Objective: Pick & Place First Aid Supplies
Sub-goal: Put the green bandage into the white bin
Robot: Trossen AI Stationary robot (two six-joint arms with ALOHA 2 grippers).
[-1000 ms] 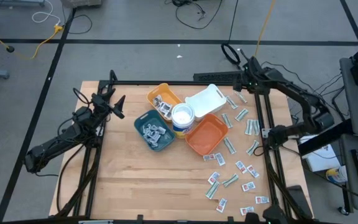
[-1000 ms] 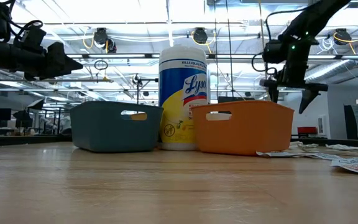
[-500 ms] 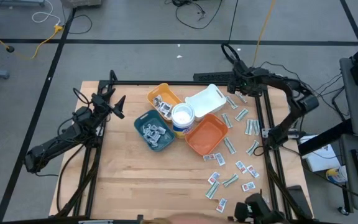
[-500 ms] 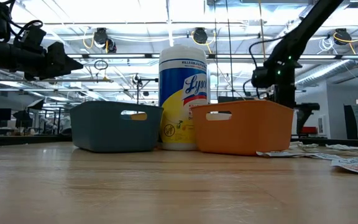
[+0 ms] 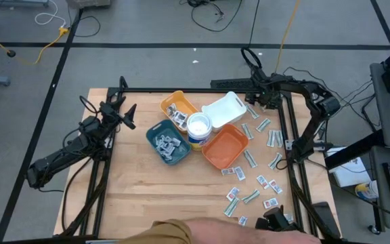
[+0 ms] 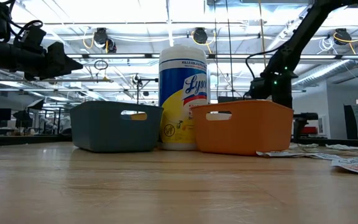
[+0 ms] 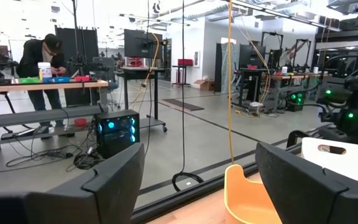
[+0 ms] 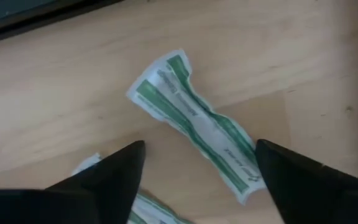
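- On the wooden surface, near its far right corner, your right gripper hangs, jaws apart, over a green-white strip.
- It looks light and limp; pinch mid-length.
- Left gripper waits, jaws apart.

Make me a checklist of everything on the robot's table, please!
Surface: wooden table, bare at its near left.
Job's things: small flat packets scattered on the right side; more in the yellow tray and teal tray; a green-white strip under the right pincer.
Clutter: wipes tub, empty orange tray, white tray.
Grippers: left pincer open, raised at the far left; right pincer open, low over the far right packets.
Cables: wires on the floor beyond the table.
Surroundings: a person's arm at the near edge; another person at a distant bench.
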